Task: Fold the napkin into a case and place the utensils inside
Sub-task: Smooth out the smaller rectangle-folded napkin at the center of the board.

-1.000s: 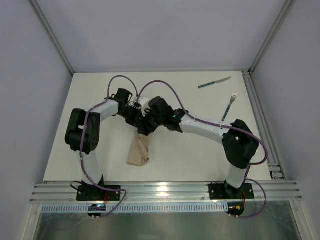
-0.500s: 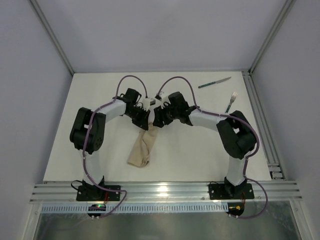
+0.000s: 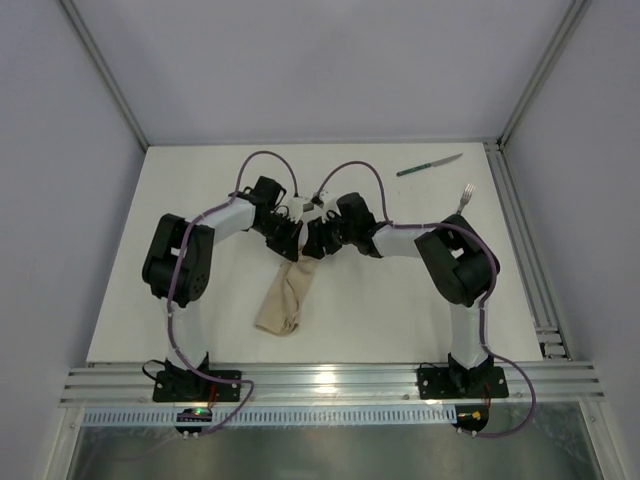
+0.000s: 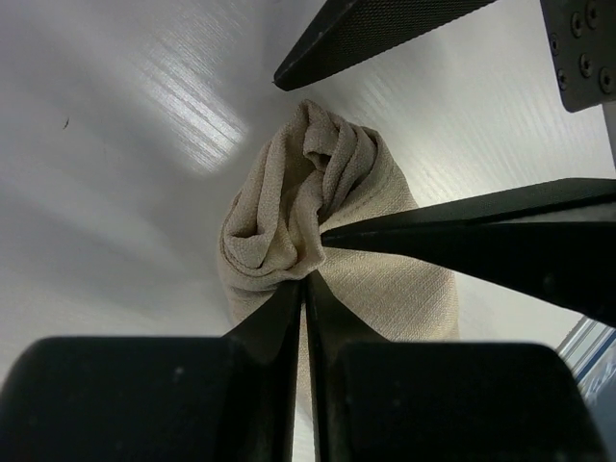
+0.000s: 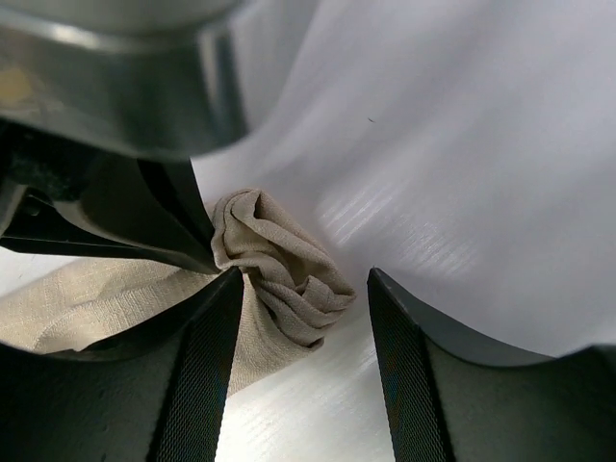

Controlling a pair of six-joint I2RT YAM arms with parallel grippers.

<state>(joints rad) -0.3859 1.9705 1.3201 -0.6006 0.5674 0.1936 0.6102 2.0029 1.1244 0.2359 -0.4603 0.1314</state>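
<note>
Surface: white tabletop [image 3: 130,300] boxed in by pale grey walls and aluminium framing [image 3: 320,380], as my overhead feed shows it.
Left arm [image 3: 178,262]: elbow folded out toward the table's left side, forearm running up and inward. The wrist points at the far end of the cloth near mid-table.
Left claw [image 3: 290,240]: pressed together, tips pinching the bunched far end of the cloth. On its own wrist feed the left claw [image 4: 306,289] shows no gap between its jaws, so I read it as a firm grip on fabric.
Right arm [image 3: 458,265]: elbow bent high on the right, forearm lying leftward across the table. Its wrist meets the left one almost nose to nose.
Right claw [image 3: 313,240]: spread apart, straddling the same bunched end. From its own camera the right claw [image 5: 303,281] has one fingertip against the fabric and the other just off it, clamping nothing.
Napkin [image 3: 282,300]: beige-tan, folded into a narrow oblong. It lies on the table from the two claws down toward the near edge, slanting slightly left, with its far end gathered in tight wrinkles.
Knife [image 3: 428,165]: green handle, lying flat in the far right corner, well apart from the cloth.
Fork [image 3: 466,193]: just nearer me than the knife, by the right rail. Only the tine end shows; the rest is hidden behind the right elbow.
Cutlery and napkin: both pieces lie outside the cloth.
</note>
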